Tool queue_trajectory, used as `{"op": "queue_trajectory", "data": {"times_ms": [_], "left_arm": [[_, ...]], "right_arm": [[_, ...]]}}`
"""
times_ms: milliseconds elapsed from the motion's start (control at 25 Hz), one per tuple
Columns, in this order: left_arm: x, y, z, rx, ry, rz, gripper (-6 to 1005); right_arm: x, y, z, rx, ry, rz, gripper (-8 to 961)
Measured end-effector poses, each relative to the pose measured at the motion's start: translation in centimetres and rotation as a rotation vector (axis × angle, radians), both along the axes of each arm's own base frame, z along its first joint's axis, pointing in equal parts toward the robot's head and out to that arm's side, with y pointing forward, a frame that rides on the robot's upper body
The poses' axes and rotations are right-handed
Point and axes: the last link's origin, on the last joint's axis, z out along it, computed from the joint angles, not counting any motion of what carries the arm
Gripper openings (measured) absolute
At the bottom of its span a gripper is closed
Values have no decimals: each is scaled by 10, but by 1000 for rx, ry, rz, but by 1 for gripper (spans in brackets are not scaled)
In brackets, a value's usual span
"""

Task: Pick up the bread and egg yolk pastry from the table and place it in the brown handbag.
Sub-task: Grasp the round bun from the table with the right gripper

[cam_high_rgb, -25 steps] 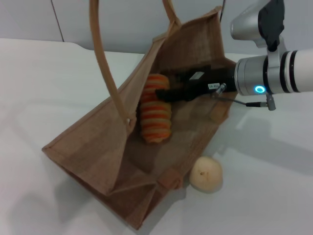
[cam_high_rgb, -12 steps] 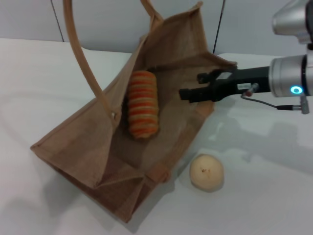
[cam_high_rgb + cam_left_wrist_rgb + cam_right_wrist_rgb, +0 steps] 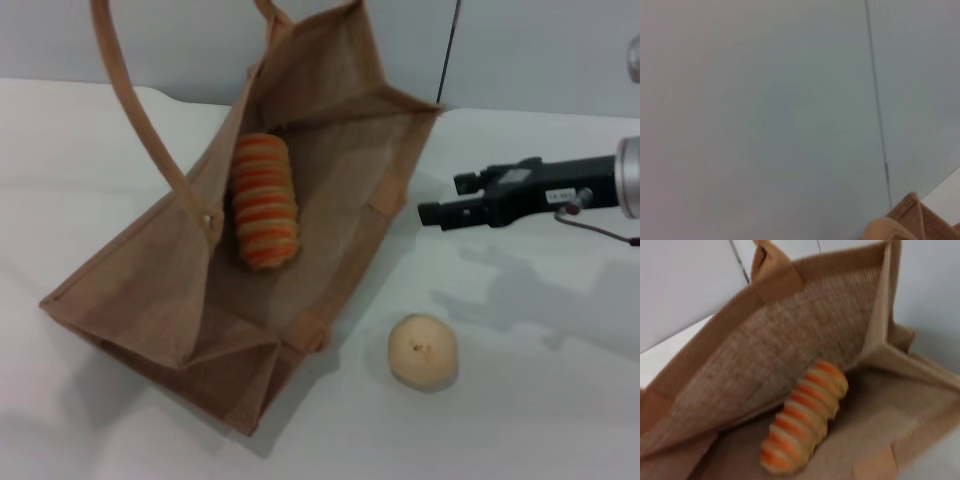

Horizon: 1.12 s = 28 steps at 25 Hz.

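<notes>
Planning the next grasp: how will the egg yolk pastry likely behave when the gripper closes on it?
The egg yolk pastry is a round ball lying free on the table, so a nudge may roll it. Its pale baked surface suggests it is light and crushable. The empty right gripper should probably close gently.

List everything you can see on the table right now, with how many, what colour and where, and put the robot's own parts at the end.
brown handbag: one, tan-brown woven, lying open on its side on the left half of the table, one light-brown handle looping up.
bread: one, orange and cream stripes, lying inside the handbag on its lower wall.
egg yolk pastry: one, pale cream-yellow, on the table just right of the handbag's opening, touching nothing.
table: one, white, under everything.
wall: one, pale grey, behind the table.
right tool: one, black on a silver arm, empty, in the air right of the handbag, above the pastry's far side.
left tool: not seen; its wrist view shows only wall and a corner of the handbag.
</notes>
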Motion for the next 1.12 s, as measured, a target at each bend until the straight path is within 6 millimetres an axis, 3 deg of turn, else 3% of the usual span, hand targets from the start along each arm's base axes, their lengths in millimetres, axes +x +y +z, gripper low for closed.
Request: {"op": "queue_trajectory", "data": {"times_ms": [200, 440, 760, 1120], "left_arm": [[-4, 1, 1, 11, 12, 22, 120], [-4, 4, -2, 0, 13, 24, 120], [-6, 6, -2, 2, 25, 32, 120], [-7, 7, -1, 7, 35, 38, 120]], "right_arm": [[8, -11, 3, -64, -51, -24, 887], [3, -26, -1, -183, -78, -18, 887], [0, -37, -26, -300, -257, 46, 886], [-10, -34, -37, -314, -346, 73, 885]]}}
